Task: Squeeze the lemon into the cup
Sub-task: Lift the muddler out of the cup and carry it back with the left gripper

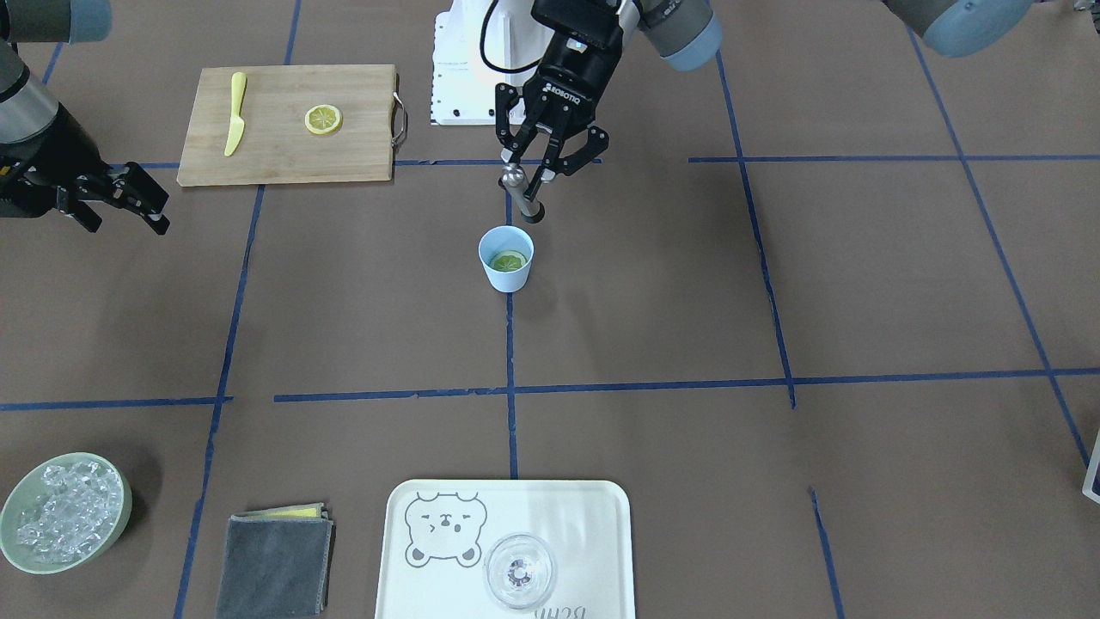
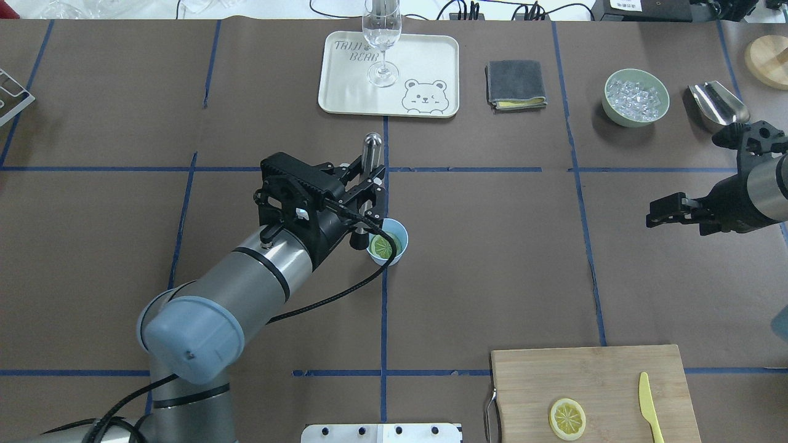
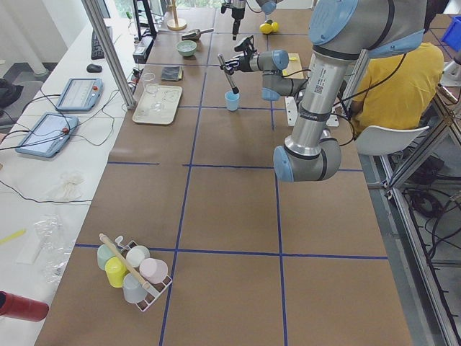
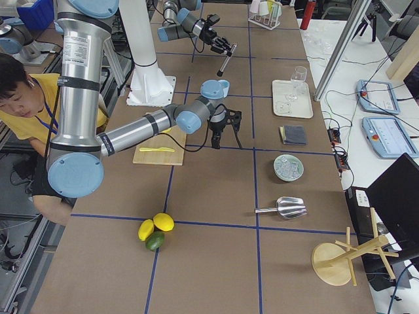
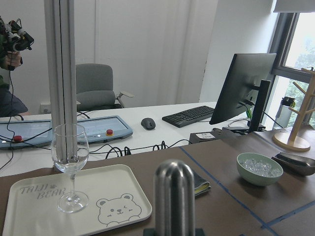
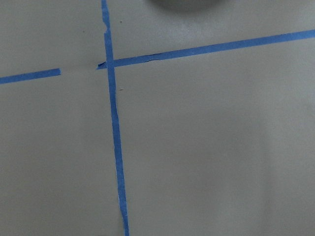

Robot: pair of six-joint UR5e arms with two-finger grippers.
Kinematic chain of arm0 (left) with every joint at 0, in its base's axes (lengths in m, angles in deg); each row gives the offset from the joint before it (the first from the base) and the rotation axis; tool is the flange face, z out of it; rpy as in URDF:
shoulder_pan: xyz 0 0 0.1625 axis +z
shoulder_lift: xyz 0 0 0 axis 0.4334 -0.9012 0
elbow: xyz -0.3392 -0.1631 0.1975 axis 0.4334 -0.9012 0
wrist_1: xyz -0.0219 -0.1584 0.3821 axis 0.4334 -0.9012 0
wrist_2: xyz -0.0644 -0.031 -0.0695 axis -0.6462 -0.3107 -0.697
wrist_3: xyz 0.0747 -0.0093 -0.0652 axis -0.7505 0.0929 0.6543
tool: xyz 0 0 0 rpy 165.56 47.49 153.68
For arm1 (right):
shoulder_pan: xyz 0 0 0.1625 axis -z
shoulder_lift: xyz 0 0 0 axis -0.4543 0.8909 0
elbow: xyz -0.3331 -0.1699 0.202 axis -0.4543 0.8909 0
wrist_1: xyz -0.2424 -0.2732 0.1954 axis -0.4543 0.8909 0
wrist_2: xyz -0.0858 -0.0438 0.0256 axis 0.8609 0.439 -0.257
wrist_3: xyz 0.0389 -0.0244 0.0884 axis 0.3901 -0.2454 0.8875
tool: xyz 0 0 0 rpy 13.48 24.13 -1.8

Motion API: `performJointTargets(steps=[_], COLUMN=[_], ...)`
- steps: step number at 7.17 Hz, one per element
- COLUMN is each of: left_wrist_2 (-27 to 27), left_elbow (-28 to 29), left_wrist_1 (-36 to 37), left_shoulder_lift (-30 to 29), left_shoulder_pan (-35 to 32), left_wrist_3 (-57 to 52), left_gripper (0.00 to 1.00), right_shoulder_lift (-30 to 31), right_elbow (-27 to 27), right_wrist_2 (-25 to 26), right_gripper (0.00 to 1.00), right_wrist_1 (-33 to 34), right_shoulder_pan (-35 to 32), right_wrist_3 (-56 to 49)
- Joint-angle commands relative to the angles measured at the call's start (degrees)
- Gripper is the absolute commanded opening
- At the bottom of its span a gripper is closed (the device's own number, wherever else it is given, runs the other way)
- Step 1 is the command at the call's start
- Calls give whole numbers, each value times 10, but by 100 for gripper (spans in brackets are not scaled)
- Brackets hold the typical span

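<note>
The light-blue cup (image 1: pixel 506 258) stands at the table's middle, and it also shows in the overhead view (image 2: pixel 389 242). A lemon slice (image 1: pixel 509 260) lies flat inside it, cut face up (image 2: pixel 383 246). My left gripper (image 1: pixel 528 172) (image 2: pixel 368 184) is shut on a tilted steel rod with a black tip (image 1: pixel 522 193). The tip hangs above the cup's rim. The rod's rounded top shows in the left wrist view (image 5: pixel 173 196). My right gripper (image 1: pixel 120 206) (image 2: pixel 689 175) is open and empty, far off to my right.
A wooden cutting board (image 1: pixel 284 146) holds a second lemon slice (image 1: pixel 323 119) and a yellow plastic knife (image 1: pixel 235 112). On the far side are a bear tray (image 1: pixel 584 516) with a clear glass (image 1: pixel 520 572), a grey cloth (image 1: pixel 273 563), a green bowl of ice (image 1: pixel 64 511) and a metal scoop (image 2: pixel 717 104).
</note>
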Motion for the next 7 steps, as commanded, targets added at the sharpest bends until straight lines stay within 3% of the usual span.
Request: performJointTargets(steps=[1,3,4,5,7], left_wrist_2=[-101,-142,-182,-257,-562], left_elbow=[-9,-47,-49,-48,-26], left_wrist_1=[0,-1,2,29,186], left_shoulder_lift=[102,177,201,234,243], left_shoulder_pan=[-70,-113,-131,-162,-264], left_wrist_3=[-2,-2,-2,0,-10], left_gripper=[0,0,0,0,0], right_shoulder_lift=[0,1,1,1,0], right_elbow=[2,0,0,2,3], right_wrist_2=[0,0,0,-1,-1], right_gripper=[100,100,100,100,100], right_wrist_1=[0,0,0,1,0], right_shoulder_pan=[0,-2,-3,-4,-4], right_wrist_3=[2,2,1,2,4])
